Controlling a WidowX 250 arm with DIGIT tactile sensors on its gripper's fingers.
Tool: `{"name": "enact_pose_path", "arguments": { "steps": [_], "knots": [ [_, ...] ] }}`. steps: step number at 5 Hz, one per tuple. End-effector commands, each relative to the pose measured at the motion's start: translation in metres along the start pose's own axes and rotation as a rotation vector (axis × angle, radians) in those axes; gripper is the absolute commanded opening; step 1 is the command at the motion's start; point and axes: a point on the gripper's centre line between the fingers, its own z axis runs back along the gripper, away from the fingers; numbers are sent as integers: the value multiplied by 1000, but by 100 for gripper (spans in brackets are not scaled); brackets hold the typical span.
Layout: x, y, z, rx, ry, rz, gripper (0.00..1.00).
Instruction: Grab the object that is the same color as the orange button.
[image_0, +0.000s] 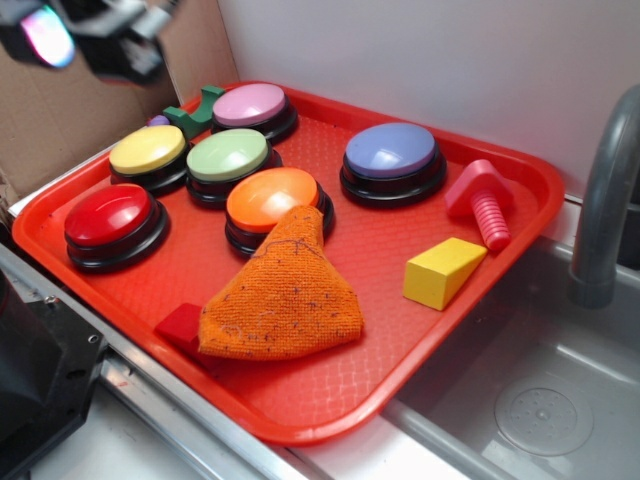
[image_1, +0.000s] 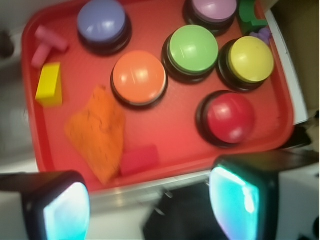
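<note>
The floppy orange knitted cloth (image_0: 285, 292) lies on the red tray (image_0: 420, 330), its tip resting against the orange button (image_0: 272, 198). In the wrist view the cloth (image_1: 98, 130) is left of centre and the orange button (image_1: 139, 77) is above it. My gripper (image_1: 150, 207) is open and empty, held high over the tray's near edge, well apart from the cloth. In the exterior view the gripper (image_0: 90, 35) shows at the top left, blurred.
The tray holds red (image_0: 110, 215), yellow (image_0: 148, 150), green (image_0: 228, 155), pink (image_0: 250, 103) and blue (image_0: 391, 150) buttons, a small red block (image_0: 180, 325), a yellow wedge (image_0: 440, 270), a pink bolt (image_0: 482, 203) and a green piece (image_0: 192, 112). A sink and faucet (image_0: 605, 190) stand at the right.
</note>
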Motion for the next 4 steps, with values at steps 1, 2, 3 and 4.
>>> {"name": "enact_pose_path", "arguments": {
  "steps": [1,2,3,4],
  "knots": [
    [23,-31,-73,-89,-12,147,100],
    [24,-44,-110,-122,-17,197,100],
    [19,-55,-134,-48,17,188,100],
    [15,-59,-157,-38,28,196,100]
  ]
}}
